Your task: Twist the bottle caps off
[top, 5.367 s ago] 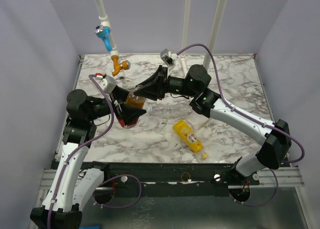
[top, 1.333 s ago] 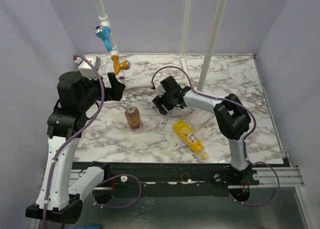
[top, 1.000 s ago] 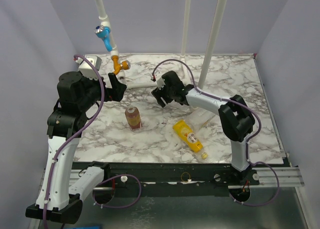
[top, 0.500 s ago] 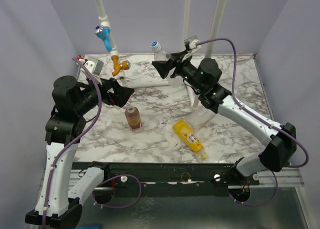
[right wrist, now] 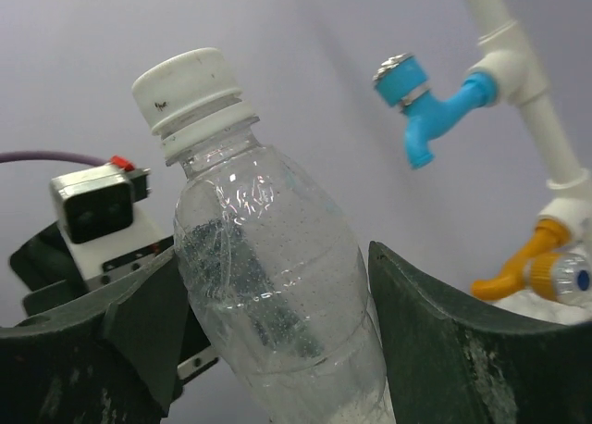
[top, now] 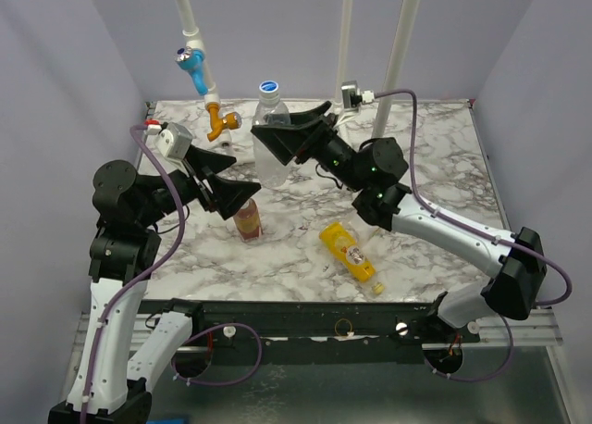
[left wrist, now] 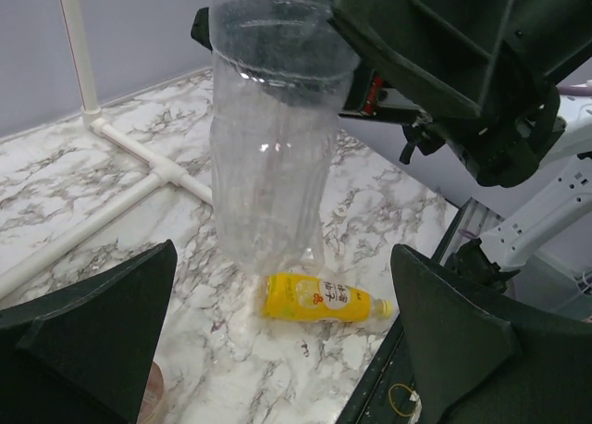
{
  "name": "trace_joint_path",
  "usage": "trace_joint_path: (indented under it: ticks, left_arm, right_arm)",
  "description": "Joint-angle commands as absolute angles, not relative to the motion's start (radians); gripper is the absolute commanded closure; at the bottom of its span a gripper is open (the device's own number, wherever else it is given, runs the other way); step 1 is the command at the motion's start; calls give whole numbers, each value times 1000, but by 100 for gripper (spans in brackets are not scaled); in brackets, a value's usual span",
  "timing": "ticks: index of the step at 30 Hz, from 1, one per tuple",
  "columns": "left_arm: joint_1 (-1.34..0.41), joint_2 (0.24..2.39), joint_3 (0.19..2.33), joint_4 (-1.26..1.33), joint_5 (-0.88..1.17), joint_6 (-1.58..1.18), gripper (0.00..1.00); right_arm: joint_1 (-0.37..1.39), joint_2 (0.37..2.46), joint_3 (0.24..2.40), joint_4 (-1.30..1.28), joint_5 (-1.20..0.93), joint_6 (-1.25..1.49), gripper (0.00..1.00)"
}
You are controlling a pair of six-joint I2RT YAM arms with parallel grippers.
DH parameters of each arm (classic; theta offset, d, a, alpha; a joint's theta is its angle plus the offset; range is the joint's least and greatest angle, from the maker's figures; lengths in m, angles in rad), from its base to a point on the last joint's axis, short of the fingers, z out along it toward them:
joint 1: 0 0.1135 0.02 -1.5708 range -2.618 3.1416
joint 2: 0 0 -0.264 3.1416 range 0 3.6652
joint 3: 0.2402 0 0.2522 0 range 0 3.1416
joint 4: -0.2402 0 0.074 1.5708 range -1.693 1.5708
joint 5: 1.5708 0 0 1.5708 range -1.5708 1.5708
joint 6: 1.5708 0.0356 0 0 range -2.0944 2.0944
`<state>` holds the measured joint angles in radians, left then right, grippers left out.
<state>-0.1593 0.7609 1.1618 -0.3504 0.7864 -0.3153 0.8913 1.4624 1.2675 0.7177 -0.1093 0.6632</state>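
My right gripper is shut on the wide clear bottle and holds it upright in the air, above the table's back left. Its blue-and-white cap is on and looks white from the side. In the right wrist view the dark fingers press the bottle on both sides. My left gripper is wide open just left of and below that bottle. Its lower finger partly covers the brown bottle standing on the table. The yellow bottle lies on its side, its cap on.
A white pipe with a blue tap and an orange valve hangs over the back left corner. Two white poles rise at the back. A white pipe lies along the marble table. Grey walls close in on both sides.
The right arm lifted the clear bottle off the table and swung it left and forward. The left gripper stayed open and moved right, towards the raised bottle and over the brown one.
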Motion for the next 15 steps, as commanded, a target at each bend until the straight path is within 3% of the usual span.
trace_joint_path:
  ticks: [1,13,15]
  left_arm:
    - [-161,758,1136,-271,839,-289,1]
    - [-162,744,1090,-244,931,-309,1]
    - [-162,744,1088,-244,950,-305,6]
  right_arm:
    - [986,1493,1309,809,-62,682,61]
    - [1081,1561,1320,933,-6,654,68]
    - [1083,1570,1312,953,-7,671,69]
